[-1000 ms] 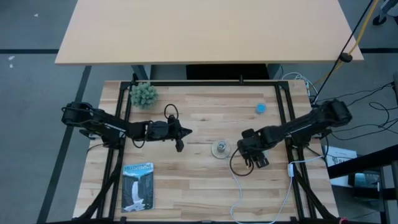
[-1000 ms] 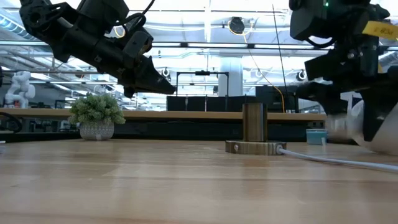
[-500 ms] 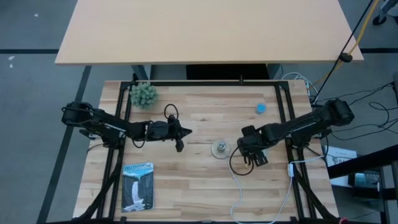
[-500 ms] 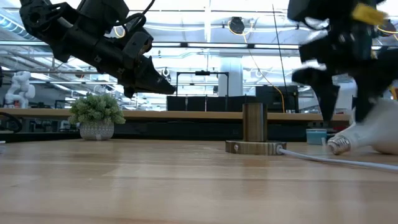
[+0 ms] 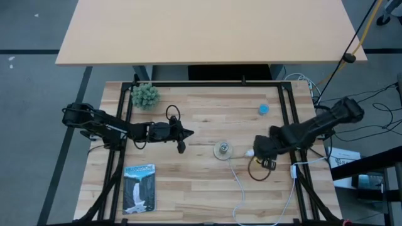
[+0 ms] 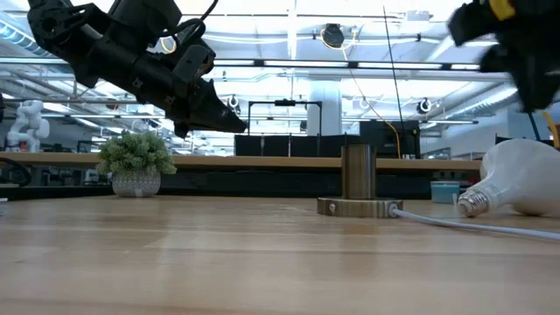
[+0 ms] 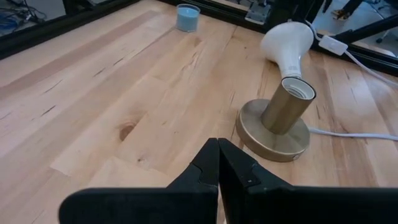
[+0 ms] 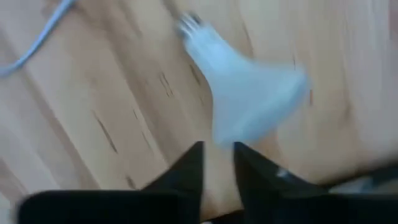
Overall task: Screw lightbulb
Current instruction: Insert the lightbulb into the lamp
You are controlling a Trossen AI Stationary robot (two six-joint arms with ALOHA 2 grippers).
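The white lightbulb [image 6: 516, 185] lies on its side on the table, right of the brass socket [image 6: 357, 185]; its screw end [image 6: 469, 203] points toward the socket. In the high view only a sliver of the lightbulb [image 5: 250, 152] shows from under my right arm. My right gripper [image 8: 217, 163] hangs above the lightbulb [image 8: 245, 81]. Its fingers are narrowly open with nothing between them. My left gripper [image 7: 218, 163] is shut and empty, held above the table left of the socket [image 7: 281, 119].
The socket's white cord [image 5: 237, 188] runs to the near edge. A blue candle jar sits at the far right and a small potted plant [image 5: 145, 95] at the far left. A booklet [image 5: 139, 187] lies near left. The black frame rails [image 5: 286, 107] border the table.
My right gripper has risen from around the lightbulb and drawn back toward the table's right edge. The lightbulb stays lying on the table, its screw end toward the socket. My left arm has kept still.
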